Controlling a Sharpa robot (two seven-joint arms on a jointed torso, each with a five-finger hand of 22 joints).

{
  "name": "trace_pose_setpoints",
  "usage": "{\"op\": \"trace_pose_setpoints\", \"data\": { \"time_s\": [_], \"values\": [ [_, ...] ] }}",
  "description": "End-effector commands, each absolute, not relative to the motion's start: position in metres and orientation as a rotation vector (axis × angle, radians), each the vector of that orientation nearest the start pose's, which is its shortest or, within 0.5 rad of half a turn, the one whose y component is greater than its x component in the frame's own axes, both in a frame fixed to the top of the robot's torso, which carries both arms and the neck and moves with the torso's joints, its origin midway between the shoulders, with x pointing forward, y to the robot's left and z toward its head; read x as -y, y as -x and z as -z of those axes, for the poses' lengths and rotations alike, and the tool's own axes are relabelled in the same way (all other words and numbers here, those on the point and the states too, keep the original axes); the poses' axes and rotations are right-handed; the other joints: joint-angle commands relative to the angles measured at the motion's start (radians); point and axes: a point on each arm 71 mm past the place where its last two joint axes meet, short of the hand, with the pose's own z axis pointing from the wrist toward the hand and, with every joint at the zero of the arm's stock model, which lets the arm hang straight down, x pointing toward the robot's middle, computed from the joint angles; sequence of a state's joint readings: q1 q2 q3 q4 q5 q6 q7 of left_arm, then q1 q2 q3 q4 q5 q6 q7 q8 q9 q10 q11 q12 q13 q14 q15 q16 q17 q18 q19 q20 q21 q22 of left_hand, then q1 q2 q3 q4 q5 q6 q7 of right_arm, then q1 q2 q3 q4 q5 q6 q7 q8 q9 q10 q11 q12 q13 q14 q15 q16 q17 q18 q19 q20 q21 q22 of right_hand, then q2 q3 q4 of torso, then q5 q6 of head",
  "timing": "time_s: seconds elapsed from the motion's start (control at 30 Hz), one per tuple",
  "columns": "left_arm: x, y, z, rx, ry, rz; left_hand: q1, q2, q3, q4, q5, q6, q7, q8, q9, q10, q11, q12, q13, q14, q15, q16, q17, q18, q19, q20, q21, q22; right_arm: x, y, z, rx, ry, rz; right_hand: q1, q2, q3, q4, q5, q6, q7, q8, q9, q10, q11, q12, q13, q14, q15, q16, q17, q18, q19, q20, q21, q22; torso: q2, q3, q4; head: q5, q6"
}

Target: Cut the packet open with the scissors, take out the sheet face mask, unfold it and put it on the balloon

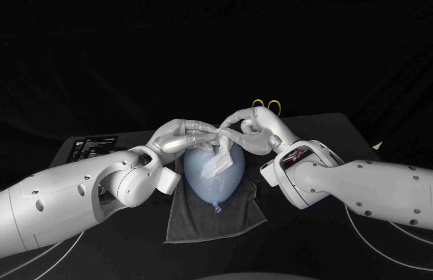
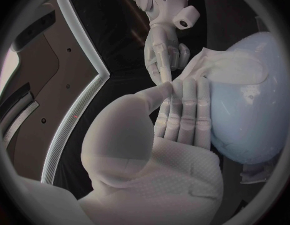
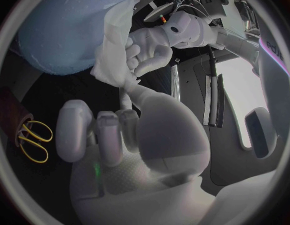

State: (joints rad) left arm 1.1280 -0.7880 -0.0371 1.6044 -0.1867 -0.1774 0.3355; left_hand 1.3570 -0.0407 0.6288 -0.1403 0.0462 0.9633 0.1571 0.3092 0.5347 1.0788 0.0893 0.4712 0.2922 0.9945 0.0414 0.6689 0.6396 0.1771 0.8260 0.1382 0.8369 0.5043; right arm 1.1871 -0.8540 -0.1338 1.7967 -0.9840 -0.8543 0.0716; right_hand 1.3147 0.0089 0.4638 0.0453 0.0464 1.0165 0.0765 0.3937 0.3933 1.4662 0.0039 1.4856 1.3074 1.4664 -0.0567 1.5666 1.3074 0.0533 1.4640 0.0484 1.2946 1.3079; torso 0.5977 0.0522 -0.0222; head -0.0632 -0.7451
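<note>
Towel (image 1: 194, 220) lies nearest, balloon (image 1: 212, 183) on it below my hands; left hand (image 1: 179, 137) and right hand (image 1: 254, 127) both pinch the crumpled sheet face mask (image 1: 218, 156) hanging between them.

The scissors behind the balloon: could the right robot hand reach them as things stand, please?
Probably not at once: the right robot hand holds the sheet mask over the balloon, with the left robot hand. The scissors lie just beyond it, nothing between, but it must let go first.

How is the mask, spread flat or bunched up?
Bunched up: the mask hangs in folds over the balloon, between left hand and right hand.
</note>
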Motion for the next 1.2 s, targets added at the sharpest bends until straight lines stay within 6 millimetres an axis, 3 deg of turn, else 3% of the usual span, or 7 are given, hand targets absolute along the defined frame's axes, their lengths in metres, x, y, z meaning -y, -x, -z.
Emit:
{"op": "trace_pose_setpoints", "data": {
  "time_s": [0.03, 0.23, 0.47, 0.63, 0.7, 1.0, 1.2],
  "values": [
    [-0.142, -0.449, 0.202, -1.712, 0.887, 1.741, 0.0, 0.01, 0.012, 0.0, 0.005, 0.008, 0.0, -0.003, -0.007, -0.009, 0.001, 0.008, 0.003, 0.001, -0.001, 0.004, -0.007, 0.0, -0.012, 0.001, 0.011, 0.009, 0.15, -0.416, 0.171, -1.352, -0.338, -1.1, -0.001, 0.003, 0.004, -0.003, 0.002, 0.005, -0.004, 0.031, 0.041, 0.054, -0.006, -0.007, 0.196, 0.104, -0.005, 0.004, 0.263, 0.003, 0.008, -0.003, -0.009, 0.188, 0.0, -0.0002, 0.0, 0.0, 0.0],
    [-0.144, -0.45, 0.202, -1.703, 0.899, 1.729, -0.005, 0.01, 0.02, 0.0, 0.005, 0.009, 0.001, -0.003, -0.012, -0.012, 0.002, 0.012, 0.004, 0.001, 0.0, 0.007, -0.012, 0.0, -0.017, 0.002, 0.019, 0.015, 0.15, -0.416, 0.173, -1.376, -0.342, -1.112, -0.009, -0.017, 0.001, -0.012, 0.002, -0.02, 0.002, 0.029, 0.042, 0.021, -0.001, -0.066, 0.156, 0.104, -0.002, 0.004, 0.263, 0.009, -0.005, -0.001, -0.043, 0.178, -0.001, -0.0004, 0.0002, 0.001, 0.002],
    [-0.148, -0.452, 0.203, -1.683, 0.919, 1.705, -0.006, 0.0, 0.025, -0.007, 0.005, 0.011, 0.004, 0.002, -0.019, -0.015, 0.002, 0.021, 0.006, 0.007, -0.002, 0.018, -0.016, 0.003, -0.016, 0.0, 0.034, 0.026, 0.154, -0.415, 0.172, -1.383, -0.336, -1.114, -0.079, -0.082, -0.054, 0.02, 0.001, -0.127, 0.055, -0.039, 0.008, -0.036, 0.044, -0.146, 0.102, 0.104, 0.034, 0.004, 0.263, 0.016, -0.029, 0.021, -0.1, 0.163, 0.0, -0.0005, 0.0, 0.001, 0.001],
    [-0.153, -0.454, 0.203, -1.664, 0.928, 1.689, 0.001, -0.016, 0.022, -0.023, 0.004, 0.003, 0.01, 0.002, -0.026, -0.028, 0.006, 0.03, 0.01, 0.006, -0.002, 0.026, -0.022, 0.003, -0.021, 0.0, 0.049, 0.037, 0.163, -0.416, 0.173, -1.39, -0.322, -1.069, -0.096, -0.109, -0.088, 0.039, 0.002, -0.165, 0.079, -0.078, -0.013, -0.083, 0.067, -0.203, 0.061, 0.104, 0.056, 0.004, 0.263, 0.022, -0.046, 0.04, -0.14, 0.153, 0.0, -0.0007, 0.0001, 0.0, 0.001],
    [-0.154, -0.454, 0.203, -1.659, 0.928, 1.686, 0.007, -0.02, 0.019, -0.032, 0.004, -0.004, 0.013, 0.0, -0.032, -0.037, 0.008, 0.036, 0.013, 0.005, -0.001, 0.029, -0.026, 0.003, -0.025, -0.001, 0.056, 0.043, 0.167, -0.416, 0.173, -1.391, -0.318, -1.052, -0.095, -0.114, -0.099, 0.045, 0.002, -0.181, 0.086, -0.093, -0.02, -0.115, 0.074, -0.24, 0.036, 0.104, 0.063, 0.004, 0.263, 0.009, -0.019, 0.047, -0.067, 0.173, 0.0, -0.0006, 0.0004, -0.001, 0.0],
    [-0.16, -0.455, 0.202, -1.649, 0.913, 1.671, 0.02, -0.022, 0.001, -0.047, 0.004, -0.018, 0.019, -0.004, -0.047, -0.06, 0.014, 0.059, 0.024, -0.002, 0.003, 0.039, -0.035, 0.002, -0.041, 0.0, 0.073, 0.057, 0.183, -0.413, 0.172, -1.373, -0.283, -0.978, -0.073, -0.117, -0.119, 0.049, 0.002, -0.179, 0.09, -0.101, -0.025, -0.137, 0.079, -0.251, 0.023, 0.104, 0.07, 0.004, 0.262, 0.009, -0.015, 0.058, -0.055, 0.177, 0.0, -0.0001, 0.0004, -0.001, -0.008],
    [-0.161, -0.455, 0.202, -1.65, 0.894, 1.663, 0.021, -0.021, -0.002, -0.049, 0.004, -0.019, 0.02, -0.003, -0.05, -0.065, 0.015, 0.064, 0.026, -0.003, 0.004, 0.041, -0.037, 0.002, -0.045, 0.001, 0.075, 0.059, 0.189, -0.405, 0.174, -1.364, -0.247, -0.93, -0.044, -0.113, -0.125, 0.044, 0.006, -0.112, 0.069, -0.067, -0.017, -0.107, 0.061, -0.211, 0.041, 0.104, 0.056, 0.004, 0.263, 0.001, 0.009, 0.055, 0.005, 0.192, -0.001, -0.0001, -0.0016, -0.006, -0.013]
  ]
}}
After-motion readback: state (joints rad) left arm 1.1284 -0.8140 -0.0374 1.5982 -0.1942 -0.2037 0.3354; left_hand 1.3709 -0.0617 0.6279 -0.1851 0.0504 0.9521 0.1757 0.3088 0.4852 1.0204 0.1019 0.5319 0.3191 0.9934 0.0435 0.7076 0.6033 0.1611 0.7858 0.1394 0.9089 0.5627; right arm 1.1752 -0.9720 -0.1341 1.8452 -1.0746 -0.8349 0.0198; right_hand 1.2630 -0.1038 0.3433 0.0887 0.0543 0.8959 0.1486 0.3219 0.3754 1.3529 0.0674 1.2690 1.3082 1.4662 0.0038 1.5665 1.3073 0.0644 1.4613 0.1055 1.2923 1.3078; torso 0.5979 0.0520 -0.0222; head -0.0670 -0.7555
